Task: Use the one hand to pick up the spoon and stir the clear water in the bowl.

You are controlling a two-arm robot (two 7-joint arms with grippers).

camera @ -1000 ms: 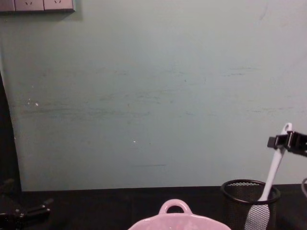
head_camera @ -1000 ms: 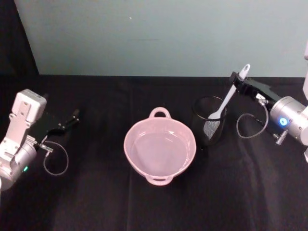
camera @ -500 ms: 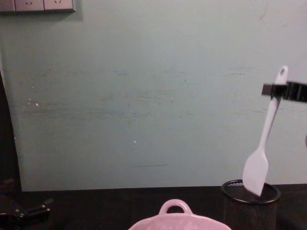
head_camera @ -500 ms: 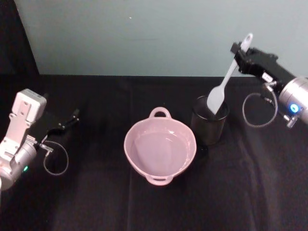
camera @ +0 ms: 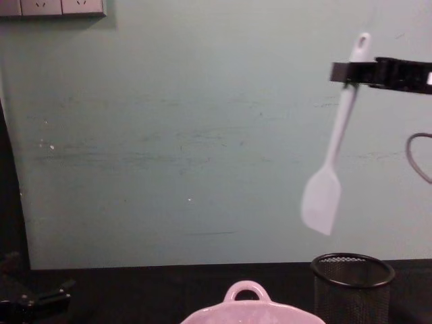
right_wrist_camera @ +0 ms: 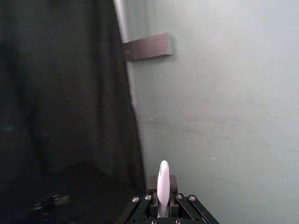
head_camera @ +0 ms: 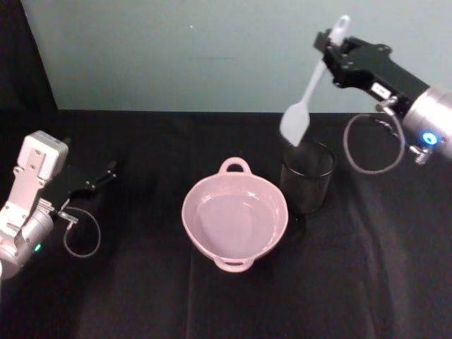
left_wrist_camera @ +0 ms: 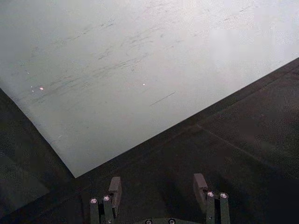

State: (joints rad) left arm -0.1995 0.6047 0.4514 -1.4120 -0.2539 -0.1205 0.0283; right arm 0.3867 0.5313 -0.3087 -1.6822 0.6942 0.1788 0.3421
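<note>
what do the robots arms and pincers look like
Right pincer: black, boxy, with a small white label, on a silver-grey cylindrical arm with a blue light and a looping grey cable. Left pincer: black too, behind it a pale boxy block on a silver-grey arm with a small green light and its own grey cable loop.

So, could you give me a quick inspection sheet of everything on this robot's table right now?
Surface: black cloth table.
Spoon: white, raised, blade hanging clear above the mesh cup.
Bowl: pink, upright, clear water inside.
Clutter: black mesh cup standing right of the bowl.
Claws: right claw shut on the spoon's handle near its top; left claw open, parked low at the left.
Cables: a grey loop by the right wrist, another by the left.
Surroundings: pale green wall, sockets high on it.
</note>
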